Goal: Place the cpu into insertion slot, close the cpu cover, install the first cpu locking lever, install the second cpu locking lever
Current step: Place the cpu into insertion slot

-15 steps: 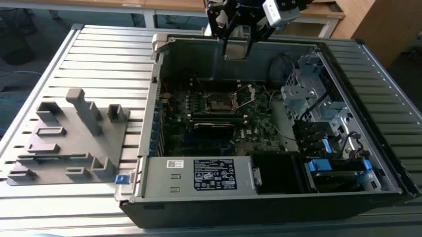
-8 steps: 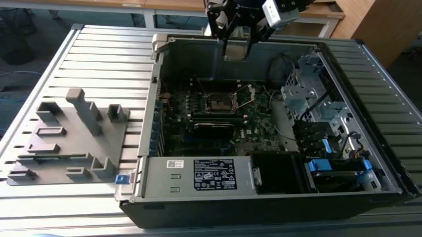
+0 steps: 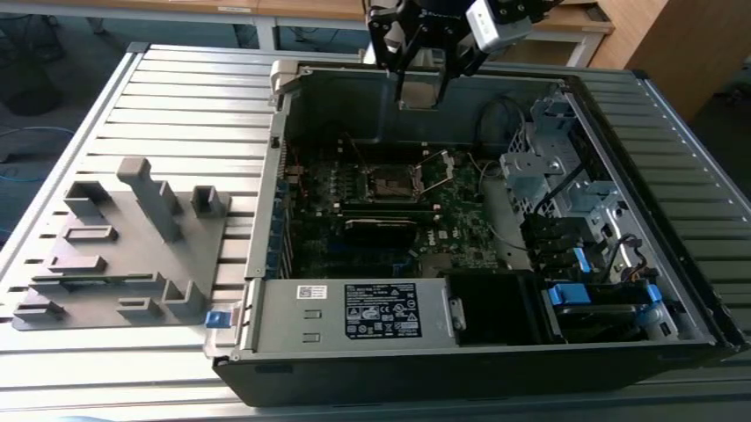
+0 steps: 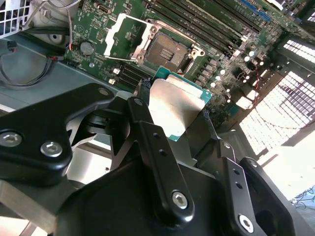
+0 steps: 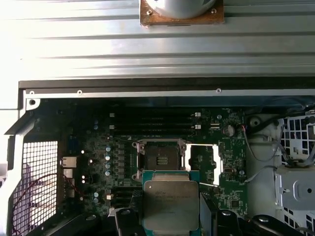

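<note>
Black two-finger gripper hangs over the far wall of the open black-and-silver desktop computer case; its fingers are clamped on the cpu, a flat square chip with dull silver-grey top and green edge; cpu is in the air above the green motherboard, near the insertion slot, a small dark square socket with metal rim, contacts exposed; cpu cover, a thin silver frame plate, is flipped open beside the slot.

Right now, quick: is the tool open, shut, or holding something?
The tool is shut on the cpu; the insertion slot lies empty, uncovered.
</note>
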